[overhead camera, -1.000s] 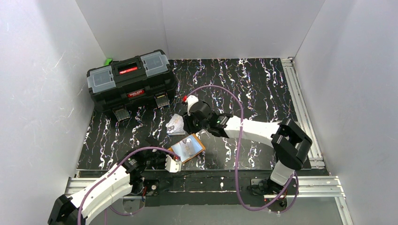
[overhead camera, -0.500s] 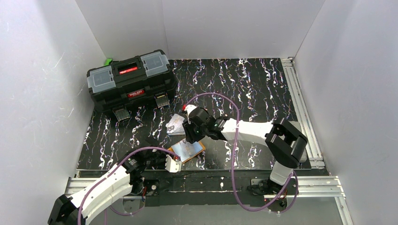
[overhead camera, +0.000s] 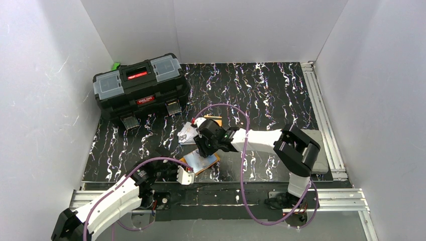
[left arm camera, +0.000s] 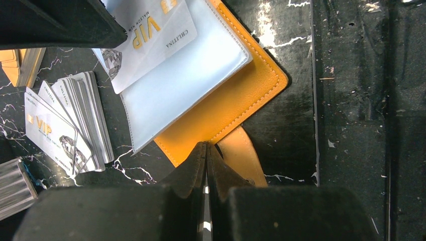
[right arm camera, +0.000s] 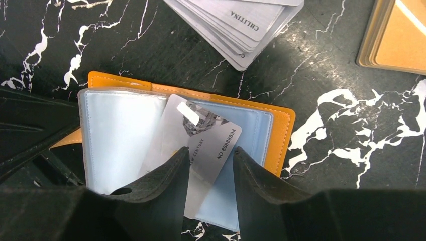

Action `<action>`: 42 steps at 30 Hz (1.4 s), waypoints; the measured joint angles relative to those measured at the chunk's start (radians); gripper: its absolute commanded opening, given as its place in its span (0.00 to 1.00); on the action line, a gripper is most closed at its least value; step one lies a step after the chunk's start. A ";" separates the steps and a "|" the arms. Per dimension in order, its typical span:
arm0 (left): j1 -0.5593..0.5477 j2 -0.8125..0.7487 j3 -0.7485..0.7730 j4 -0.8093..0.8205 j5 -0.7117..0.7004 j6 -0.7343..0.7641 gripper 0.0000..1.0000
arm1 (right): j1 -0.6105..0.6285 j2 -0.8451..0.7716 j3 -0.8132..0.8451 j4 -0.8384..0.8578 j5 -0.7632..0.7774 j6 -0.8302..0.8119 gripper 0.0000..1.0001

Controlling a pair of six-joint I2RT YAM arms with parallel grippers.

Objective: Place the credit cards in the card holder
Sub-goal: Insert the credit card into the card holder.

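Gone from the card pile (right arm camera: 241, 25) to right above the open card holder (right arm camera: 281, 135), with the right pincer (right arm camera: 211, 155) half open above a white VIP card (right arm camera: 208, 133) and the shut left pincer (left arm camera: 206, 148) at the holder's edge: ready for sliding in.

White arms (overhead camera: 262, 136) with black joints (overhead camera: 301, 148) and purple cables (overhead camera: 242, 161).

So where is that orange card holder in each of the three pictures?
Top external: card holder low, left of centre.
Left wrist: upper middle, lying open, orange cover showing beside clear sleeves.
Right wrist: centre-left, open, a pale card over its sleeves.
Shared landmark: the stack of pale cards lying beside it.
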 measured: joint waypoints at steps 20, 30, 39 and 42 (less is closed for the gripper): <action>0.000 0.029 -0.002 0.039 -0.003 0.000 0.00 | 0.084 -0.032 -0.065 0.055 0.103 -0.197 0.42; 0.043 -0.020 0.138 -0.066 -0.058 -0.182 0.00 | 0.082 -0.051 -0.075 0.038 0.146 -0.255 0.41; 0.065 0.228 0.285 -0.014 -0.017 -0.546 0.00 | 0.080 -0.077 -0.076 0.037 0.138 -0.237 0.41; 0.066 0.290 0.266 0.006 0.004 -0.553 0.00 | 0.071 -0.104 -0.077 0.037 0.127 -0.222 0.41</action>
